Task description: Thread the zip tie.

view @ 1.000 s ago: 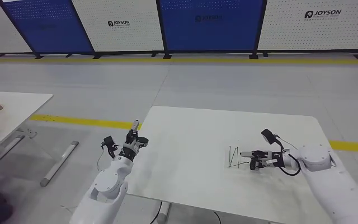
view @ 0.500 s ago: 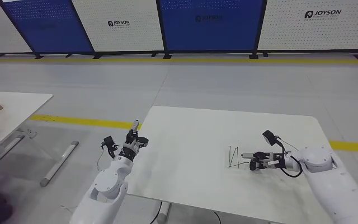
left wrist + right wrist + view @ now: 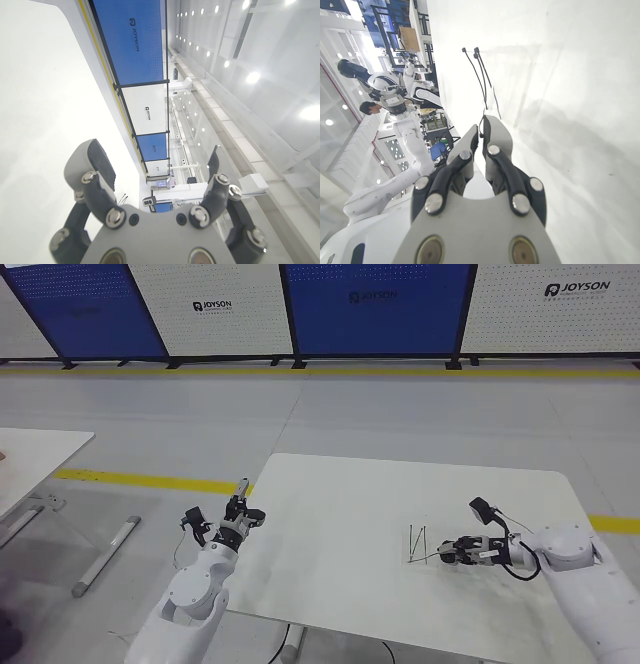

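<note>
Blue-panelled hall [image 3: 380, 309], white table [image 3: 330, 534]: right hand [image 3: 481, 127] pinches zip tie [image 3: 432, 557], left hand [image 3: 156, 152] splayed

Grey floor [image 3: 400, 414], yellow stripes [image 3: 150, 480], blue panels [image 3: 375, 324] and white panels [image 3: 210, 329] behind.

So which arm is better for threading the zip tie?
Right. The right claw sits at the zip ties, apparently pinching one tail; the left claw hangs open by the table's opposite edge.
</note>
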`<action>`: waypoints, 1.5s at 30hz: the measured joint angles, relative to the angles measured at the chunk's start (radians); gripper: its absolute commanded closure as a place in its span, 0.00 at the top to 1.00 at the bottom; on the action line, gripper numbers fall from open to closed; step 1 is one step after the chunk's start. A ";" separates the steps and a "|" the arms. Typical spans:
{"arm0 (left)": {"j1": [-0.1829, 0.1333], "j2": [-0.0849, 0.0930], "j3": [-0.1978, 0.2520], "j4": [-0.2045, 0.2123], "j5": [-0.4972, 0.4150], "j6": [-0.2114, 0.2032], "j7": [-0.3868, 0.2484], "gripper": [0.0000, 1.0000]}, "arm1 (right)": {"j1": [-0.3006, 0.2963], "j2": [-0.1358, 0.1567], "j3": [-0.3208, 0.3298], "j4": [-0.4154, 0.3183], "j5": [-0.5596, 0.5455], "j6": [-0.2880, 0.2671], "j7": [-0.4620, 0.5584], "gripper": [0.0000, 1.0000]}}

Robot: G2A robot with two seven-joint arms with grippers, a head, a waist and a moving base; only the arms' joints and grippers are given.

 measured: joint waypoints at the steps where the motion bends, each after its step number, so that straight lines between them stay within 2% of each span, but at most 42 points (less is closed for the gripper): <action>1: 0.000 0.000 0.000 0.000 0.000 0.000 0.000 1.00 | 0.001 0.000 -0.001 0.002 0.001 0.000 0.000 0.00; 8: 0.000 0.000 0.000 0.000 0.000 0.000 0.000 1.00 | -0.003 0.005 0.009 0.007 0.019 -0.021 0.012 0.00; 14: 0.000 0.000 0.000 0.000 0.000 0.000 0.000 1.00 | -0.037 0.024 0.053 -0.044 0.057 -0.079 0.047 0.00; 17: 0.000 0.000 0.000 0.000 0.000 0.000 0.000 1.00 | -0.074 0.042 0.092 -0.101 0.073 -0.103 0.059 0.00; 21: 0.000 0.000 0.000 0.000 0.000 0.000 0.000 1.00 | -0.149 0.071 0.164 -0.221 0.094 -0.113 0.073 0.00; 25: 0.000 0.000 0.000 0.000 0.000 0.000 0.000 1.00 | -0.213 0.094 0.224 -0.333 0.097 -0.101 0.089 0.00; 35: 0.000 0.000 0.000 0.000 0.000 0.000 0.000 1.00 | -0.214 0.095 0.224 -0.335 0.095 -0.099 0.088 0.00; 37: 0.000 0.000 0.000 0.000 0.000 0.000 0.000 1.00 | -0.223 0.092 0.211 -0.350 0.092 -0.085 0.057 0.00; 45: 0.000 0.000 0.000 0.000 0.000 0.000 0.000 1.00 | -0.200 0.073 0.211 -0.424 0.303 -0.061 -0.053 0.00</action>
